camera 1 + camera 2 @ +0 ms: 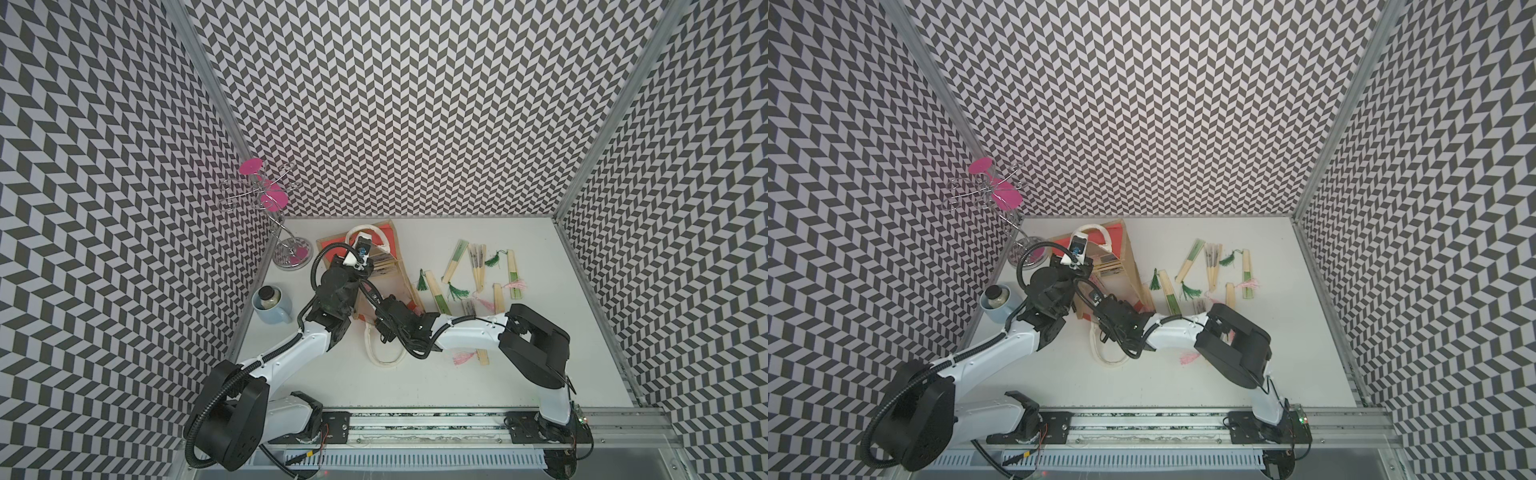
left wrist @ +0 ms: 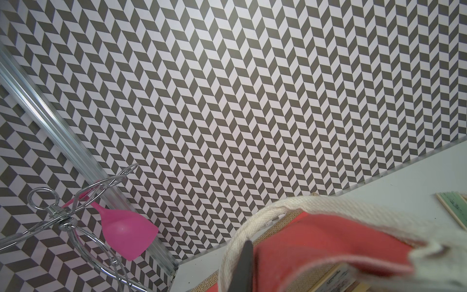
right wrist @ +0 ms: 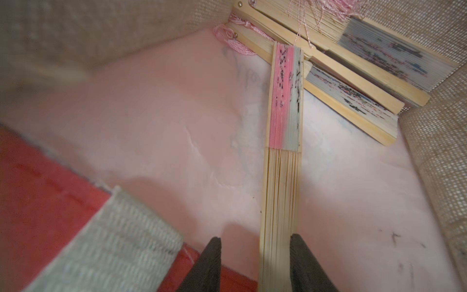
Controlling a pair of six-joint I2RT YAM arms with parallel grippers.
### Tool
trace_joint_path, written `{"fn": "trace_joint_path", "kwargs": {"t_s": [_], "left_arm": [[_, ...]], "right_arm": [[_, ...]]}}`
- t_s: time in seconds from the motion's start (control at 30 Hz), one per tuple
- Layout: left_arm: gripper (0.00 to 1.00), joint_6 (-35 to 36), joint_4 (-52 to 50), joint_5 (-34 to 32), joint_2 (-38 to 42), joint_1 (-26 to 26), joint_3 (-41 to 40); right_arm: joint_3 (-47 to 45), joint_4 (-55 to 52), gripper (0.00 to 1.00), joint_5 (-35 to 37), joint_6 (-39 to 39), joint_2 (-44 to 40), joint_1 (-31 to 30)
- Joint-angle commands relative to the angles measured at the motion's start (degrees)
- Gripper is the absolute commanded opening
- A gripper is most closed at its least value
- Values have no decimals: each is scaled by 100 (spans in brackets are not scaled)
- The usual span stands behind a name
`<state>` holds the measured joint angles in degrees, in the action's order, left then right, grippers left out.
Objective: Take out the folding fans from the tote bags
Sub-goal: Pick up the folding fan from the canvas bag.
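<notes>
The left fingers (image 2: 246, 265) grip the one tote bag (image 1: 395, 282); the open right fingers (image 3: 209, 265) straddle one of four fans (image 3: 281, 189) inside.

Chrome wire stemware rack (image 1: 283, 256) stands at far-left corner of white tabletop (image 1: 415, 386). Pink plastic wine glasses (image 2: 127, 233) hang from its arms, bowls down. Nearer the front, just beside left wall: light-blue mug (image 1: 275, 315) w/ small dark-capped jar (image 1: 269, 296) inside. B/w chevron walls (image 1: 395, 104) on 3 sides; alu rail (image 1: 415, 419) along front edge.
</notes>
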<state>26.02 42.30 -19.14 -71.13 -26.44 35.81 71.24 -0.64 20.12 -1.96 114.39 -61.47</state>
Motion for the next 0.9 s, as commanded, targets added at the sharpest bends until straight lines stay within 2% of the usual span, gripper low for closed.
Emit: {"fn": "trace_joint_path", "kwargs": {"t_s": [0.0,0.27,0.53,0.67,0.8,0.87], "left_arm": [[0,-51,278,191,170,-1,39],[0,-7,287,228,170,0,44],[0,6,287,217,170,7,51],[0,9,272,217,161,6,53],[0,8,270,196,170,3,42],[0,12,272,191,178,-2,40]], "right_arm": [[299,58,46,-94,30,242,142],[531,-70,45,-327,-17,540,337],[572,-85,33,-732,119,646,346],[565,-109,29,-1158,93,582,346],[499,-69,29,-1419,25,475,357],[542,-145,35,-1294,-53,483,381]]}}
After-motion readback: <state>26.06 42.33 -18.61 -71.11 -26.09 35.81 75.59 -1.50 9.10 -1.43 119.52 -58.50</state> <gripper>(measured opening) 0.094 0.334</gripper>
